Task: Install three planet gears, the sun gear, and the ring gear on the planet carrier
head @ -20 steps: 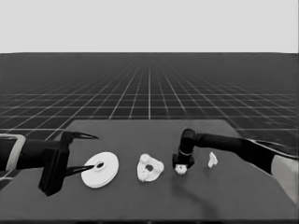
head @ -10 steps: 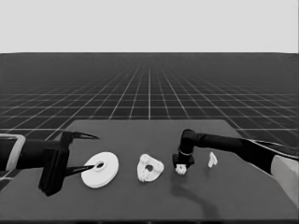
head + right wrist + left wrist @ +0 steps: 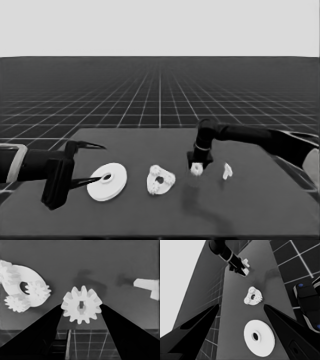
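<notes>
Done so far: you have three small gears seated on the smaller round part (image 3: 160, 180), which sits mid-table; the right wrist view shows their teeth bunched round its wide hole (image 3: 23, 287), which looks open.
In hand: your right gripper (image 3: 197, 169) is clamped on the fourth gear (image 3: 81, 305), its two fingers pressed against the toothed rim on either side. In the head view that gear (image 3: 196, 170) hangs at the fingertips just right of the smaller round part, not over it; whether it rests on the table or is just above it, you cannot tell.
Judged role: with three gears already placed, this one is most likely the sun gear, meant for the middle of the set.
Left to do: you need this gear carried over and dropped between the three, then the larger round part (image 3: 106, 181) laid on top.
Larger round part: it lies flat towards the table's left end, apart from the assembly, untouched.
Left gripper (image 3: 92, 162): it waits at the left end, fingers spread wide, one fingertip over the larger part's hole, gripping nothing.
Thin white piece (image 3: 227, 171): it lies to the right of the held gear, clear of it.
</notes>
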You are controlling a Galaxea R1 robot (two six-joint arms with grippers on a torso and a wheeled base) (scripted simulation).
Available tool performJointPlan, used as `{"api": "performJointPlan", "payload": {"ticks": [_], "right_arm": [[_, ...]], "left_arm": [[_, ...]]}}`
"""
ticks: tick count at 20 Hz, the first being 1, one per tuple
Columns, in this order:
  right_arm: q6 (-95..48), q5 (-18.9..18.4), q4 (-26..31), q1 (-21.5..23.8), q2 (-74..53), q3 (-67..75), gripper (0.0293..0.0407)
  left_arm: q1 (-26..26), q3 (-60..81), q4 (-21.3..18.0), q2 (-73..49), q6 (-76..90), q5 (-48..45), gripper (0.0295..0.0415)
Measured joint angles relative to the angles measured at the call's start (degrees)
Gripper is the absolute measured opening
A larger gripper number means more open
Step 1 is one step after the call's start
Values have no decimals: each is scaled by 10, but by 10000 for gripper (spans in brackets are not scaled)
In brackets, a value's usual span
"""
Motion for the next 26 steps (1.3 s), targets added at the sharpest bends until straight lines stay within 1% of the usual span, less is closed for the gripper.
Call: {"api": "performJointPlan", "payload": {"ticks": [2, 3, 4, 5, 7, 12, 13, 14, 16, 26], "right_arm": [[0, 0, 1, 1, 0, 0, 310], [67, -11, -2, 2, 81, -40, 310], [91, -15, -2, 2, 163, -81, 310], [94, -15, -1, 2, 213, -121, 310], [88, -14, -1, 3, 258, -169, 310], [82, -13, 0, 3, 279, -197, 310], [73, -6, -28, -24, 283, -210, 310], [67, -1, -45, -43, 286, -221, 310], [59, 5, -59, -60, 289, -234, 310], [72, 9, -67, -73, 291, -241, 310]], "left_arm": [[0, 0, 0, 0, 0, 0, 385], [0, 0, 0, 0, 0, 0, 385], [0, 0, 0, 0, 0, 0, 385], [0, 0, 0, 0, 0, 0, 385], [0, 0, 0, 0, 0, 0, 385], [0, 0, 0, 0, 0, 0, 385], [0, 0, 0, 0, 0, 0, 385], [0, 0, 0, 0, 0, 0, 385], [0, 0, 0, 0, 0, 0, 385], [0, 0, 0, 0, 0, 0, 385]]}}
